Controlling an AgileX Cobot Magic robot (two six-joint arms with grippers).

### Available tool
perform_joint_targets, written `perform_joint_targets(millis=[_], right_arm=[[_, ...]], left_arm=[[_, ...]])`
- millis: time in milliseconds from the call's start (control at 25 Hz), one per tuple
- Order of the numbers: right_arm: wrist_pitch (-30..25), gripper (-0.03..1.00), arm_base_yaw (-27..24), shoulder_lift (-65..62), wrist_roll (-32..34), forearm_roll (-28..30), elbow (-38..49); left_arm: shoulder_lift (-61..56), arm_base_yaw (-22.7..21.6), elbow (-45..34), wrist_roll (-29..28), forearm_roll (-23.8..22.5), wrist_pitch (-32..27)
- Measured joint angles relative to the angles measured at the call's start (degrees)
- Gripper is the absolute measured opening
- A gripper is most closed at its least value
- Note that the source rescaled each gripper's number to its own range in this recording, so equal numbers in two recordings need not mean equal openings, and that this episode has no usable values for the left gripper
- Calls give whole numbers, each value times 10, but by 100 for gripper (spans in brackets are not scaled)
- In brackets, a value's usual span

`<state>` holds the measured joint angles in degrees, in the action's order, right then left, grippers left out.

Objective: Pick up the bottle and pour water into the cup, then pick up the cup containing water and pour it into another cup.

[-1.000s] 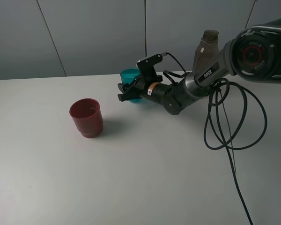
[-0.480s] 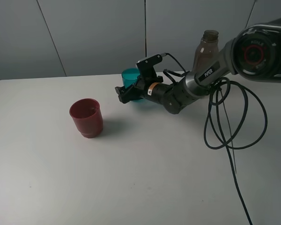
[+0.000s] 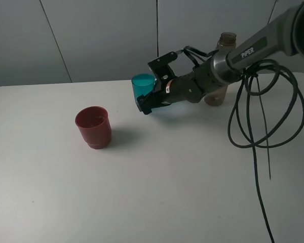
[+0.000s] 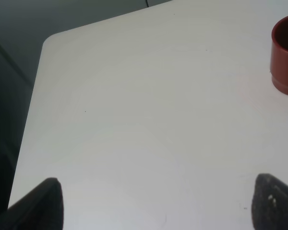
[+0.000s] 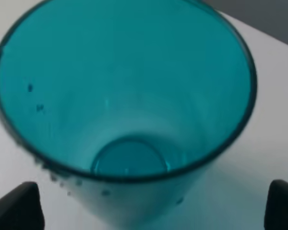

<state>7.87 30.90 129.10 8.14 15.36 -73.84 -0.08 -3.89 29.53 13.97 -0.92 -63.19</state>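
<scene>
The teal cup stands upright at the back of the table and fills the right wrist view, with droplets on its wall. My right gripper is open. Its fingertips sit wide apart on either side of the cup's lower part, and I see no contact. The smoky bottle stands upright behind the right arm, partly hidden by it. The dark-red cup stands alone further left, and its edge also shows in the left wrist view. My left gripper is open over bare table.
Black cables loop down from the right arm over the table's right side. The white table ends at a rounded corner near the left gripper. A grey wall stands behind.
My right gripper has gone from shut to wide open, and the arm has shifted a little sideways and turned. Its fingers now flank the teal cup. The dark-red cup has not moved.
</scene>
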Motion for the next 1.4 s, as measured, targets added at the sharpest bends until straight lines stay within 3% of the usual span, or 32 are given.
perform_joint_targets(millis=[440,640,760,1000,1160,1400], right_arm=[[-9,99,0,-221,-10,21,186],[-59,99,0,-378,-10,24,247],[-127,99,0,-487,-10,25,266],[-320,99,0,-677,-10,14,284],[-473,99,0,-788,-10,-14,284],[-642,99,0,-939,-48,-72,312]], left_arm=[[0,0,0,0,0,0],[0,0,0,0,0,0],[0,0,0,0,0,0],[0,0,0,0,0,0],[0,0,0,0,0,0],[0,0,0,0,0,0]])
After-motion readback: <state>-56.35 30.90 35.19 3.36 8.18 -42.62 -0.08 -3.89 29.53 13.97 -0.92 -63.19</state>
